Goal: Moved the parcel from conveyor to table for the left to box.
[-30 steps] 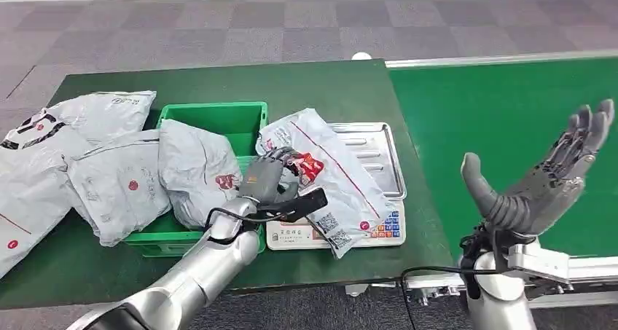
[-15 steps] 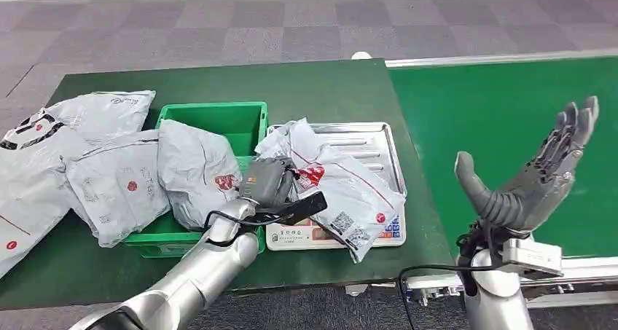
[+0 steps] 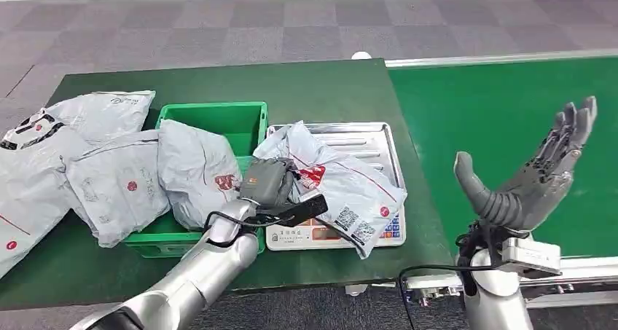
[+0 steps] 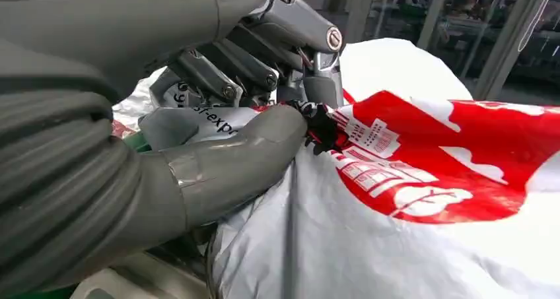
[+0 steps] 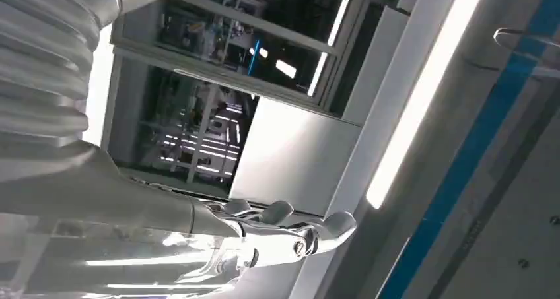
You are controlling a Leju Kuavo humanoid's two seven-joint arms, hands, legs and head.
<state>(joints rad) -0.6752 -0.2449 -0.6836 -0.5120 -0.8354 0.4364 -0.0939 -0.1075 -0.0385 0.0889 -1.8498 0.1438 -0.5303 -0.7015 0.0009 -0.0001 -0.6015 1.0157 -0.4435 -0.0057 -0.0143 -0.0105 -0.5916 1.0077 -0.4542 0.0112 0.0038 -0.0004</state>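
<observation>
A grey plastic parcel (image 3: pixel 342 184) with red print lies crumpled across the metal tray of a scale (image 3: pixel 379 137) on the green table. My left hand (image 3: pixel 267 183) grips the parcel's left edge, thumb and fingers pinching the wrapper beside the red logo (image 4: pixel 422 160); the left hand (image 4: pixel 251 94) shows close up in the wrist view. A green box (image 3: pixel 226 117) stands just left of the scale, with grey parcels draped over its rim. My right hand (image 3: pixel 532 181) is raised above the green conveyor (image 3: pixel 503 119), palm up, fingers spread, holding nothing.
Several grey parcels (image 3: pixel 80 162) are piled on the table's left side, one (image 3: pixel 197 170) hanging over the box's front. The scale's display panel (image 3: pixel 306 235) faces the table's near edge. The conveyor's metal rail (image 3: pixel 503 57) runs at the back right.
My left hand stayed closed on the parcel, which bunched up on the tray. My right hand sank slightly and stayed spread.
</observation>
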